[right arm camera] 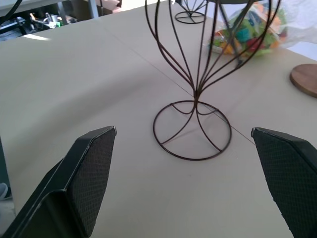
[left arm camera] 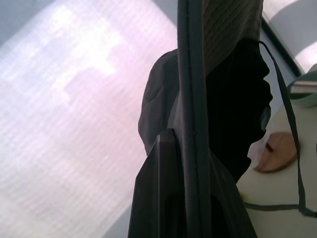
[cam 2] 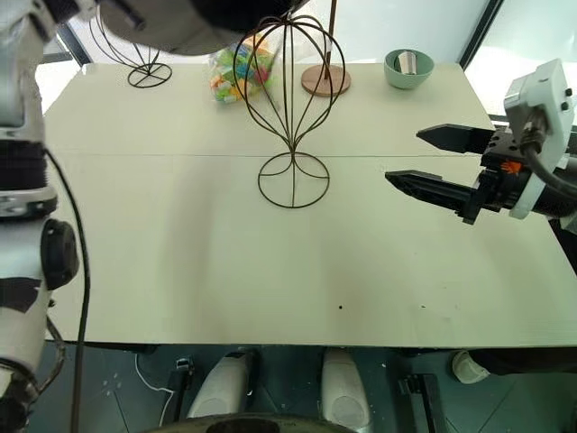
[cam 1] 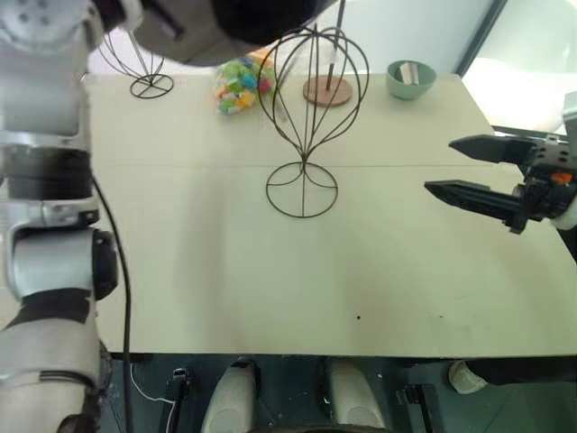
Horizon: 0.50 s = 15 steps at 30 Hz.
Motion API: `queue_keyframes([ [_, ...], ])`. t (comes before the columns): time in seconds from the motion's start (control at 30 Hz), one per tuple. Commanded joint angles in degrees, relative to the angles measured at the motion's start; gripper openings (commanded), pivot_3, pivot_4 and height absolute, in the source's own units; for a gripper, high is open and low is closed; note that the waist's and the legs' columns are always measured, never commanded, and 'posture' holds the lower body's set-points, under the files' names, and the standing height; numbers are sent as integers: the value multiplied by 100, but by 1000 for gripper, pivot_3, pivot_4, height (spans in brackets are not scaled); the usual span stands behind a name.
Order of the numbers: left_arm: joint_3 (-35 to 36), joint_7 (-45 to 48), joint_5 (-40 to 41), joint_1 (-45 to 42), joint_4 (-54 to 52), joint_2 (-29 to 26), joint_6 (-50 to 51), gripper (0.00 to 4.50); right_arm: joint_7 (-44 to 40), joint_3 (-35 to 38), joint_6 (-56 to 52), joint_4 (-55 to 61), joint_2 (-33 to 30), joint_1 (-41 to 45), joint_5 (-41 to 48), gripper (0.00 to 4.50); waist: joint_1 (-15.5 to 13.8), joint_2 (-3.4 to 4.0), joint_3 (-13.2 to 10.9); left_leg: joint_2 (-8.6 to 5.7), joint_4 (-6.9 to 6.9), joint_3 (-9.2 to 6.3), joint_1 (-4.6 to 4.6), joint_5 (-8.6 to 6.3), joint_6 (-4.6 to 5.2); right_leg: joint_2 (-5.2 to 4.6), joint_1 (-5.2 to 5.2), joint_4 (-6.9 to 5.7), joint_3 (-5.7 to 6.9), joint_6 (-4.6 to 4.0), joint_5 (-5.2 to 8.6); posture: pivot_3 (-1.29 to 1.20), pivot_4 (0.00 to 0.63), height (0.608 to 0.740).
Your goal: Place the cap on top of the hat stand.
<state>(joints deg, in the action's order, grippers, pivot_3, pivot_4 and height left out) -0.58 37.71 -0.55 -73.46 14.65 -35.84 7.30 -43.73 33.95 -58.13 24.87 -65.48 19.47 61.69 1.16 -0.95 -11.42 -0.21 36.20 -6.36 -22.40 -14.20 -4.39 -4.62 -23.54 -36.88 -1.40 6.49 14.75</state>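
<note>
Cap (cam 1: 194, 32) up high at the top edge of the head views, dark underside and grey brim hanging just above and a little left of the wire cage. Left gripper (left arm camera: 190, 148) clamped shut on the brim edge, seen close in the left wrist view with fabric pinched between black fingers (left arm camera: 158, 188) and the crown bulging beyond. Thin cord (left arm camera: 292, 134) dangling from the cap there, looping down towards the table.

Hat stand (cam 1: 306, 117) upright mid-table, balloon-shaped cage on a narrow neck, round ring base flat on the pale table (cam 1: 225, 271). Not yet covered by the cap.

Right gripper (cam 1: 446, 167) over on the right side of the table, roughly level, pointing in towards the stand, fingers spread wide with nothing between them. Well apart from the stand's base. From the right wrist view, both textured pads (right arm camera: 96, 168) framing the ring base (right arm camera: 192, 130) ahead.

Further back: smaller wire stand (cam 1: 144, 63) at the far left corner, bag of colourful bits (cam 1: 239, 86) just behind the cage, round wooden base with a pole (cam 1: 326, 88) beside it, green bowl (cam 1: 411, 78) at the far right.
</note>
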Motion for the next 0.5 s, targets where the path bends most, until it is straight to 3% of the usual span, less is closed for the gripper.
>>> queue_keyframes([
  [0.03, -164, -22, -292, 174, -551, -121, -931, 48, -108, 641, 47, -21, -166, -184, -145, 4500, 9, 6, 1, 0, -2, 0, 1, 0, 0, 0, -2, -1, -1, 0, 0, 0, 150, 740],
  [0.1, -222, -65, -412, 332, -611, -155, -1284, 48, -163, 860, -7, -8, -202, -311, -135, 4500, 4, 11, 1, 0, -3, 3, 4, 0, 0, 0, -5, -6, -5, -1, 0, 0, 150, 740],
  [0.17, -349, -613, -1154, 640, -473, -422, -2449, 48, -398, 1361, -135, 25, -314, -600, -228, 4500, -8, 11, 1, 0, 0, 3, 5, 1, 1, 1, -4, -10, -5, -1, 0, 0, 150, 740],
  [0.3, -469, -2151, -2660, 1261, -11, -983, -4099, 48, -545, 2165, -416, -67, -411, -884, -231, 4500, -17, 11, 1, 0, 0, 7, 8, 1, 1, 1, -2, -10, -10, -1, 0, 0, 150, 740],
  [0.5, -721, -4824, -4926, 1808, -43, -1404, -5745, 48, -524, 2500, -566, -18, -327, -1035, -147, 4500, -74, 3, 1, -2, 6, 6, 4, 0, 1, -5, 5, -5, -8, 1, -1, 0, 150, 740],
])
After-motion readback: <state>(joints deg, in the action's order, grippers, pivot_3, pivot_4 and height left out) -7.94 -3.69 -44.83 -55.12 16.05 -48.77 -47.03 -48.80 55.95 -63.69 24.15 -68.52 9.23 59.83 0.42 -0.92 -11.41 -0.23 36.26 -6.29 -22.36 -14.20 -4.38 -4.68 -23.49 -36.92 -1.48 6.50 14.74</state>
